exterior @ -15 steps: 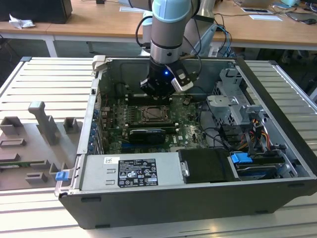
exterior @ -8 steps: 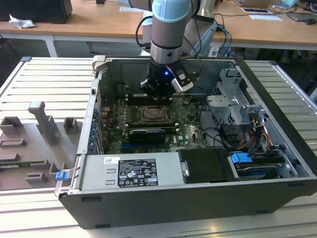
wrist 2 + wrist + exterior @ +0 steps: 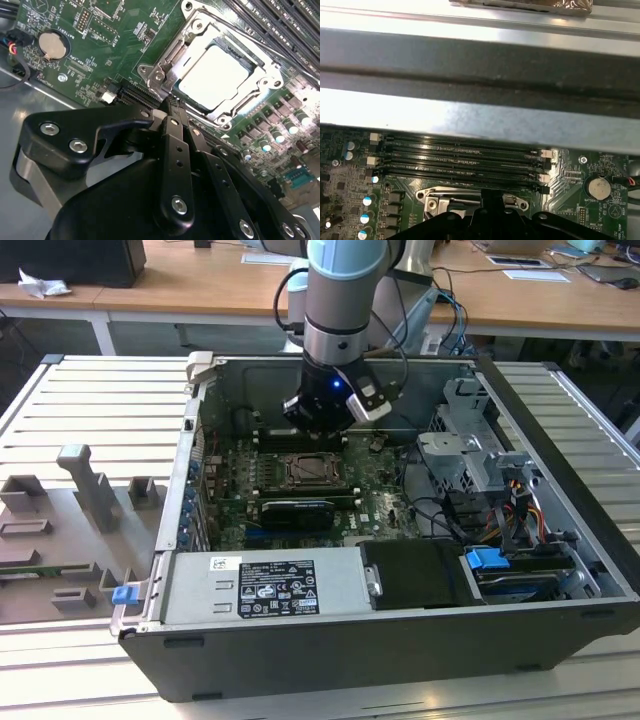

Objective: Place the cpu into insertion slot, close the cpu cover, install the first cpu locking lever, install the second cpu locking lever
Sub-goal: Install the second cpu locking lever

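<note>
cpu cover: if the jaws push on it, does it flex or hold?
The cpu cover is a thin metal frame lying over the cpu, so it is probably stiff but light. Its shiny surface looks slippery. The gripper sits at its edge.

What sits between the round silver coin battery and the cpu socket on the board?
In the second wrist view, bare green circuit board with small components lies between the round silver coin battery and the silver-grey metal cpu cover framing the pale square cpu.
</note>
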`<control>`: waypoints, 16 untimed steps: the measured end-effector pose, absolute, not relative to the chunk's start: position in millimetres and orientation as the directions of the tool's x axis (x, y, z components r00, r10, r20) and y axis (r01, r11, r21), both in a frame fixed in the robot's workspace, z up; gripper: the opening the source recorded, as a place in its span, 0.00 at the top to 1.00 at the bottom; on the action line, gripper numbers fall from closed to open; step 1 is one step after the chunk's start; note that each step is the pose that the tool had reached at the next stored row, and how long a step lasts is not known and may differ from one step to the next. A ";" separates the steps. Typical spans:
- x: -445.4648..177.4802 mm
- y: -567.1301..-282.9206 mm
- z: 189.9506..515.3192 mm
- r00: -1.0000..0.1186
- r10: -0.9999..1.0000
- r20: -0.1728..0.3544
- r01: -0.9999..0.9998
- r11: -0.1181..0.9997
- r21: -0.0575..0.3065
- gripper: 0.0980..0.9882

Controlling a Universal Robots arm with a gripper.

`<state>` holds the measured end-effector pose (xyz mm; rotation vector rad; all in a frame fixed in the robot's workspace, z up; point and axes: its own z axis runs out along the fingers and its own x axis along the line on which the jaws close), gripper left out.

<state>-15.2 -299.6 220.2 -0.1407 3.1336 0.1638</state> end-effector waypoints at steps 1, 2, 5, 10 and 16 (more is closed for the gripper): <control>-15.2 -299.6 222.2 -0.996 -0.089 -0.005 -0.089 0.991 0.104 0.99; -15.2 -299.6 224.5 -0.996 -0.089 -0.005 -0.089 0.991 0.104 0.99; -15.2 -299.6 235.5 -0.996 -0.089 -0.005 -0.089 0.991 0.104 0.99; -15.1 -300.5 239.5 -0.996 -0.090 -0.005 -0.090 0.991 0.104 0.99; -15.1 -306.2 239.4 -0.996 -0.089 -0.005 -0.089 0.991 0.104 0.99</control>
